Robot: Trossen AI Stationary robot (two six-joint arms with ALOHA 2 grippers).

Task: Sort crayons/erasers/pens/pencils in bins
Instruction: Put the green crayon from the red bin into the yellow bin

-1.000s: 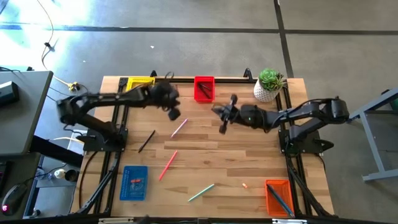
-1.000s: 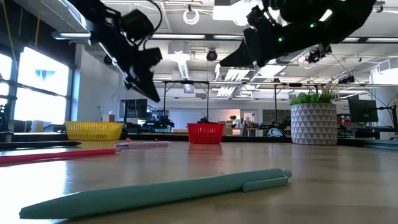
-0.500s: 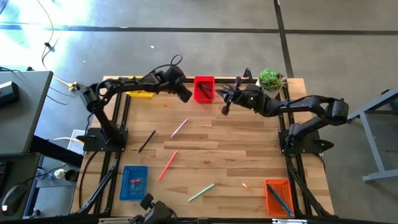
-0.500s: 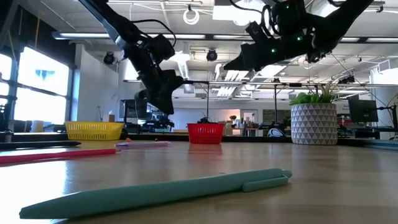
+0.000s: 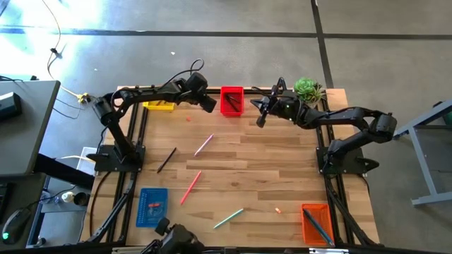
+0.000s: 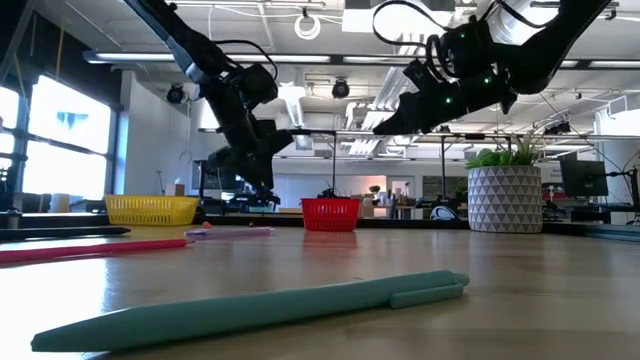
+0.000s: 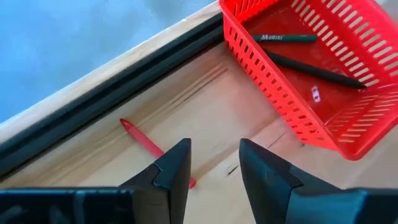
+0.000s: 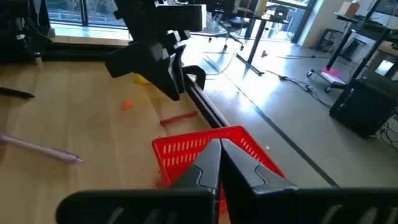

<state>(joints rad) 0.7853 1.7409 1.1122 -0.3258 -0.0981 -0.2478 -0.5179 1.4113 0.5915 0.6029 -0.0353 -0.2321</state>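
Left gripper (image 7: pixel 214 177) spread, empty, just beside red plastic mesh basket (image 7: pixel 323 118), over small red crayon-like stick (image 7: pixel 149 144) lying on worktop, outside the basket. Stick's long axis diagonal across finger gap, probably. Right gripper (image 8: pixel 219 163) pressed together, farther off.

a potted plant (image 5: pixel 306 92) sits at the table's (image 5: pixel 275 173) corner.

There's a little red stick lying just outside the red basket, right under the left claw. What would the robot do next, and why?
Probably lower the open left gripper onto the red stick and close. It lies on the wood beside the red basket, not in it, and the fingers are spread just above it. The right gripper is shut near the basket.
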